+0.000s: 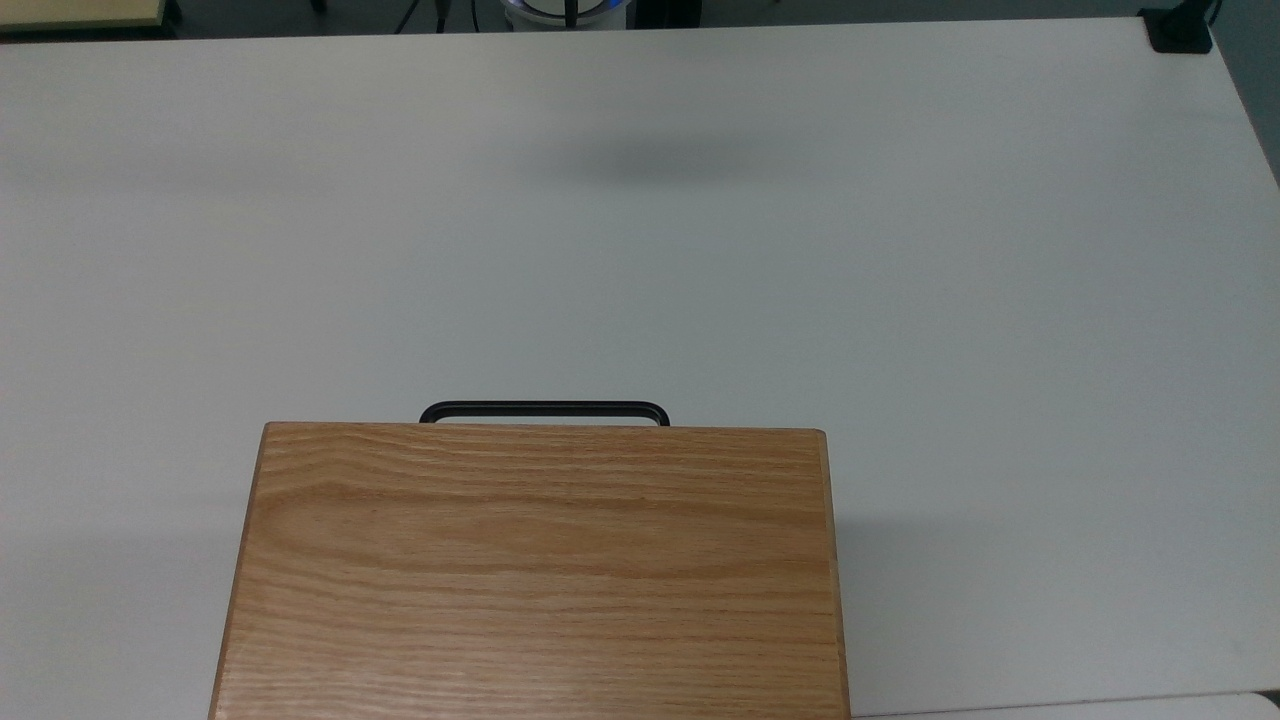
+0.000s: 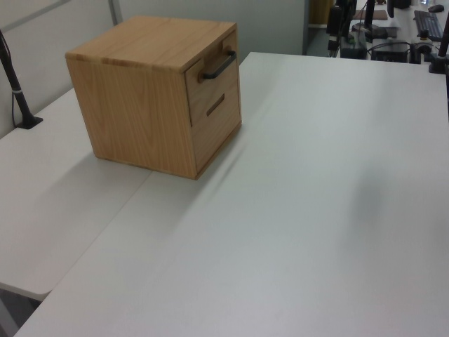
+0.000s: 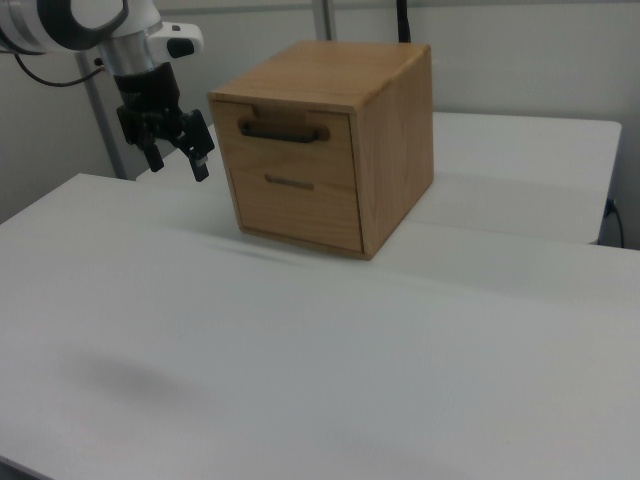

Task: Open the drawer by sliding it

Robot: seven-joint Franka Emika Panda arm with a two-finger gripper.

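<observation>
Drawer [image 3: 297, 140] sits closed in the top of the wooden cabinet [image 3: 390, 130] on the white counter [image 3: 300, 350]. Tool [image 3: 178, 162] hangs above the counter with fingers spread wide, holding nothing, near the cabinet front on the right view's left.

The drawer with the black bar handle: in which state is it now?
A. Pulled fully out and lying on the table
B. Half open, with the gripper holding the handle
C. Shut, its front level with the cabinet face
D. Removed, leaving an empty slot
C: in the right view the drawer sits flush in the cabinet, and the gripper hangs apart, to the right view's left of it.
</observation>
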